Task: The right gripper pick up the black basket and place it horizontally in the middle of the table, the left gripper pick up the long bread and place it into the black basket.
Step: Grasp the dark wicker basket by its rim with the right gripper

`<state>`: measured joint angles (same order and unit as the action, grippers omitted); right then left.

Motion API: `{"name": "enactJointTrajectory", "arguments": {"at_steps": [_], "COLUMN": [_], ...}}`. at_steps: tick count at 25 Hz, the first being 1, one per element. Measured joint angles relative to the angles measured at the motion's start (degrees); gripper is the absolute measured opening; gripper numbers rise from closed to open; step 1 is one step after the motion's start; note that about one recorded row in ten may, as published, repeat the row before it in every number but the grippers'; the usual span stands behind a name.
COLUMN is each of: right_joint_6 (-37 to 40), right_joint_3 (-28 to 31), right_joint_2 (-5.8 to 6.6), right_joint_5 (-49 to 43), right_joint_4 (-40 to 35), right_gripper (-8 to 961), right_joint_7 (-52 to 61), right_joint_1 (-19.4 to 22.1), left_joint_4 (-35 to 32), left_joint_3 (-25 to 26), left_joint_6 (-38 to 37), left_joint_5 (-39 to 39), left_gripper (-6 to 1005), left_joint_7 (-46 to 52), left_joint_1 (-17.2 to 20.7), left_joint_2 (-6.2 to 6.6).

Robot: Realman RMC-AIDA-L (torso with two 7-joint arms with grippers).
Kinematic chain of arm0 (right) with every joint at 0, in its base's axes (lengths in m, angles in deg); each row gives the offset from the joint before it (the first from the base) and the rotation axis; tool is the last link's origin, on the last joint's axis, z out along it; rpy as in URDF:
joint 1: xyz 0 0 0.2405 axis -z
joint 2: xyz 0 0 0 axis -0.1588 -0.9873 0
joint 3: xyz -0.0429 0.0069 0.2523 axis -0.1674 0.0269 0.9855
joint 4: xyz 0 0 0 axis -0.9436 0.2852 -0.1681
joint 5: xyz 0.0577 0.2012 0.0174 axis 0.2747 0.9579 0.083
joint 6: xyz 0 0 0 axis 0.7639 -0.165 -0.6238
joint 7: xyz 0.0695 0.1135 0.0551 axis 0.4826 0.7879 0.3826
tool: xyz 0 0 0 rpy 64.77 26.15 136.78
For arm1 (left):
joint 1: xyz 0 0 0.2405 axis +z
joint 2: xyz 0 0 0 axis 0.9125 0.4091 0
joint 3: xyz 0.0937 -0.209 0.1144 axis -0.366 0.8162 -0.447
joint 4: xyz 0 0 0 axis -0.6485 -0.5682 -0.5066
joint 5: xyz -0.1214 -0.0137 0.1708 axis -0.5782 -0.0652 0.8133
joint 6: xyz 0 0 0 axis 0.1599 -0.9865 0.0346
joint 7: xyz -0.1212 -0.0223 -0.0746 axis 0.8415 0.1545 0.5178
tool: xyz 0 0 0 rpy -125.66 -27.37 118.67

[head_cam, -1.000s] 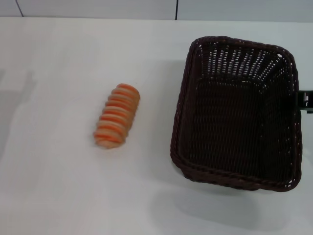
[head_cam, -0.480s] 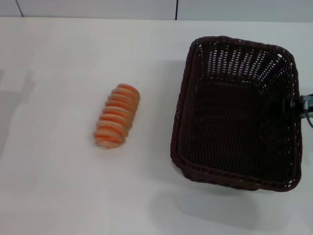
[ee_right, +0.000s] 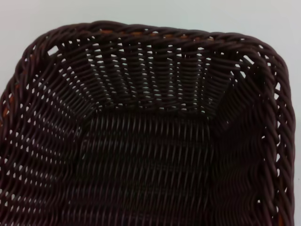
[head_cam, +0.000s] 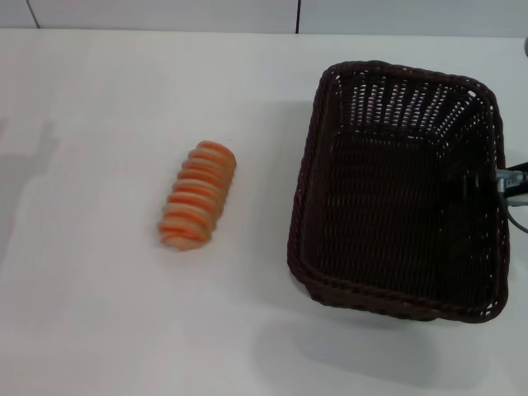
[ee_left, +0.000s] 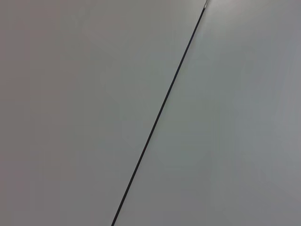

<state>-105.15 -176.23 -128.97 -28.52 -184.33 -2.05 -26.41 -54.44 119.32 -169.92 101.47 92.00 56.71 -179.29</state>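
The black basket (head_cam: 396,190) stands on the right of the white table (head_cam: 99,313), long side running away from me, empty. It fills the right wrist view (ee_right: 150,141), seen from close above its inside. The long bread (head_cam: 198,206) lies on the table to the basket's left, well apart from it. My right gripper (head_cam: 510,181) shows only as a small part at the right edge, at the basket's right rim; most of it is out of view. My left gripper is out of view.
A wall with a dark vertical seam (head_cam: 298,15) runs behind the table's far edge. The left wrist view shows only a plain pale surface crossed by a thin dark line (ee_left: 160,113).
My right gripper has shifted slightly down and in at the basket's right rim. The basket and the bread have not moved.
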Motion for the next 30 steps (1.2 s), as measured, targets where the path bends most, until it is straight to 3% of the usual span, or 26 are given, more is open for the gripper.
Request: {"name": "enactJointTrajectory", "arguments": {"at_steps": [8,13,20,30], "right_joint_6": [1.0,1.4,2.6,14.0], "right_joint_3": [-0.5,-0.7,-0.7,-4.0], "right_joint_2": [0.14,0.12,0.11,0.19], "right_joint_5": [0.0,0.0,0.0,-0.5], "right_joint_4": [-0.7,-0.3,-0.1,-6.2], "right_gripper": [598,358,177,176], "right_joint_7": [0.3,0.3,0.2,-4.8], "right_joint_1": [0.6,0.3,0.5,3.6], "left_joint_4": [0.0,0.0,0.0,0.1], "left_joint_3": [0.1,0.2,0.2,1.1], "left_joint_6": [-1.4,-1.5,-2.2,-2.6], "left_joint_5": [-0.1,-0.1,-0.2,-0.1], "left_gripper": [859,859,859,860], "left_joint_7": [0.5,0.8,0.8,0.9], "left_joint_1": [0.5,0.6,0.9,1.3], "left_joint_2": [0.11,0.18,0.26,0.27]}}
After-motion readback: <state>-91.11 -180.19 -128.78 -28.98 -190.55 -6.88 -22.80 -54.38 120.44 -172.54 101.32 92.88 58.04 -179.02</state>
